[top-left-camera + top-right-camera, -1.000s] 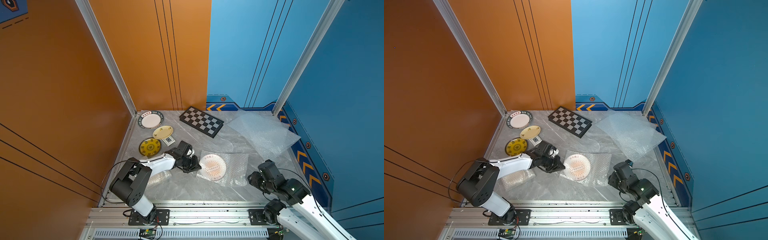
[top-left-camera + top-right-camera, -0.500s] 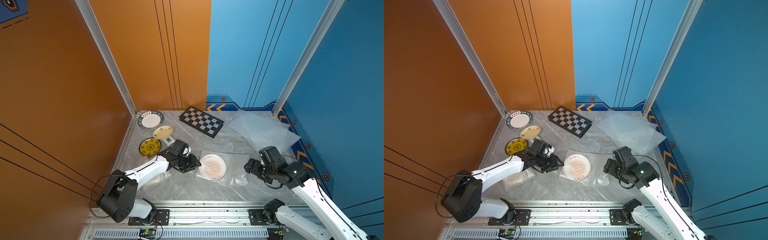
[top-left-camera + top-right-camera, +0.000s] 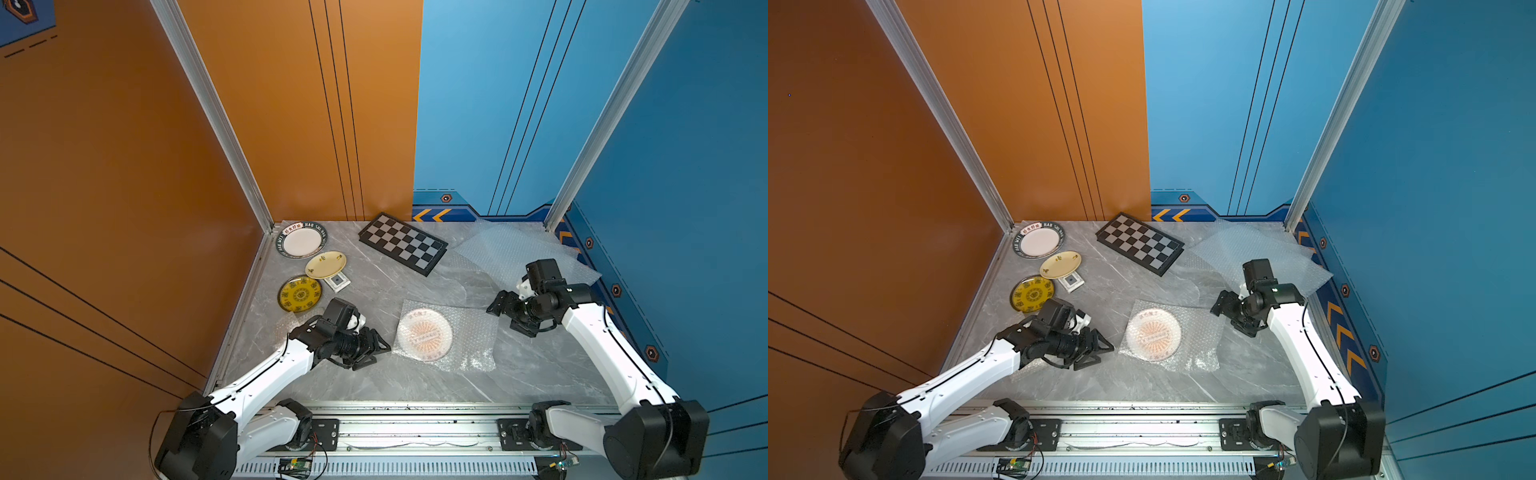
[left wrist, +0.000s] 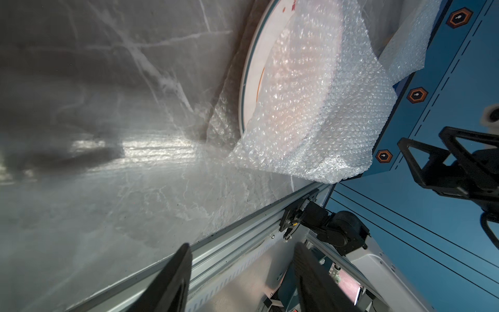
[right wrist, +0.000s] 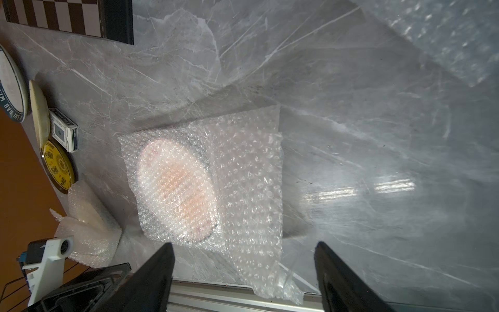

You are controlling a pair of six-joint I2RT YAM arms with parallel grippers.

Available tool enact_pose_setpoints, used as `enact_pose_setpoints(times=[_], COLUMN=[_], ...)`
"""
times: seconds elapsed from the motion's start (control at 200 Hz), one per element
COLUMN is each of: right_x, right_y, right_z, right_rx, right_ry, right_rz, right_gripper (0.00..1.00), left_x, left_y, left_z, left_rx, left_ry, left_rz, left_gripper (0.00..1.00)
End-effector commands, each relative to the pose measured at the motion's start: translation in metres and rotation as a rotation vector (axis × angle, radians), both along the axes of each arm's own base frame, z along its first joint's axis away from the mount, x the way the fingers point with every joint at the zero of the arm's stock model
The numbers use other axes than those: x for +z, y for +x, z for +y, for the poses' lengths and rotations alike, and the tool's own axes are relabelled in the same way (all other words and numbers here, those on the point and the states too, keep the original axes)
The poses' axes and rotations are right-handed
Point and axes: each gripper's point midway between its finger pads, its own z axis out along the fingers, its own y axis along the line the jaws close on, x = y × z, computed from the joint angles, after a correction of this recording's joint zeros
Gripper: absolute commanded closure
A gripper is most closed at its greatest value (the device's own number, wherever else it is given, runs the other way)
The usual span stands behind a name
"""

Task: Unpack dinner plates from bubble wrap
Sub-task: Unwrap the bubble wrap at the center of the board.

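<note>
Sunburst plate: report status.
Left gripper open, empty. Right gripper open, empty. Sunburst plate flat under bubble wrap, between the grippers. Nothing blocking either approach.

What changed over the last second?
The left gripper opened, apparently letting go of the bubble wrap, and backed off slightly. The right gripper opened and moved up and back toward the rear wall. The wrapped plate and everything else stayed put.

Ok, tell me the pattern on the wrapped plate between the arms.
White plate with an orange sunburst, clearest in a top view.
</note>
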Motion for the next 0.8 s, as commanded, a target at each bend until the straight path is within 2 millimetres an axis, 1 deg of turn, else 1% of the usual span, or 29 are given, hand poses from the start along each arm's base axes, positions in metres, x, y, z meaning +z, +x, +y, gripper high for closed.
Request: enact_pose_setpoints(times=[0.0, 0.105, 0.22, 0.23, 0.28, 0.481, 0.596, 0.796], right_x=[-0.002, -0.01, -0.017, -0.018, -0.019, -0.019, -0.022, -0.029], right_y=[0.014, 0.018, 0.018, 0.018, 0.017, 0.012, 0.01, 0.006], right_z=[0.007, 0.007, 0.007, 0.007, 0.007, 0.002, 0.001, -0.002], right_rx=[0.063, 0.057, 0.05, 0.049, 0.046, 0.029, 0.021, 0.012], right_ry=[0.028, 0.031, 0.035, 0.035, 0.031, 0.028, 0.037, 0.054], right_rz=[-0.039, -0.029, -0.018, -0.017, -0.016, -0.02, -0.018, -0.011], right_gripper=[0.19, 0.2, 0.2, 0.21, 0.21, 0.21, 0.21, 0.21], left_x=[-0.001, -0.009, -0.016, -0.014, -0.016, -0.04, -0.048, -0.05], left_y=[-0.019, -0.019, -0.014, -0.01, -0.006, 0.009, 0.026, 0.065], left_z=[-0.006, -0.017, -0.038, -0.042, -0.053, -0.085, -0.093, -0.096], left_rx=[-0.024, -0.031, -0.062, -0.068, -0.09, -0.137, -0.119, -0.061], left_ry=[-0.051, -0.08, -0.105, -0.117, -0.121, -0.105, -0.098, -0.095], left_rz=[0.098, 0.126, 0.136, 0.117, 0.11, 0.128, 0.121, 0.092], left_gripper=[0.36, 0.34, 0.34, 0.34, 0.34, 0.35, 0.36, 0.38])
